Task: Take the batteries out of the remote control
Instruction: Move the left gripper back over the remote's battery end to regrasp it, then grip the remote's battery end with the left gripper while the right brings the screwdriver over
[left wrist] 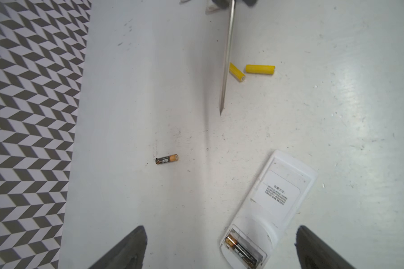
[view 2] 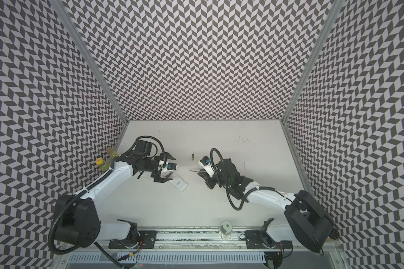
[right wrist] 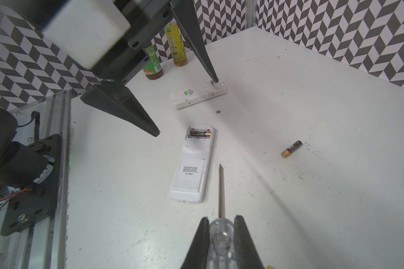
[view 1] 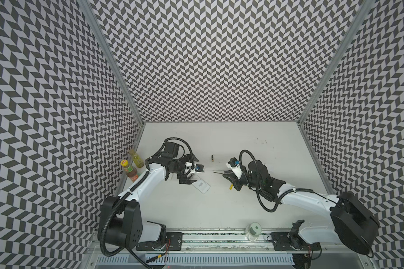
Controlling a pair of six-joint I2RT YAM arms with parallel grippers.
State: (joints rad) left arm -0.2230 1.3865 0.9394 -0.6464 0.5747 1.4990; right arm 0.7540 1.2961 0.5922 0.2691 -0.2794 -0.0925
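Battery (left wrist: 241,252) below, between left gripper's (left wrist: 221,230) jaws

Smooth plastic remote (right wrist: 191,167), metal-shafted screwdriver (right wrist: 221,205), scuffed matt table (right wrist: 313,209).

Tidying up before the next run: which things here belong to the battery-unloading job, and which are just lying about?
Job: open remote; black battery inside it; loose black battery; yellow batteries; second remote; screwdriver in right gripper.
Lying about: bottles; clear jar by the front rail.

White table (view 1: 219,209) carries remotes (right wrist: 191,165), batteries (right wrist: 291,149), bottles (right wrist: 176,44)
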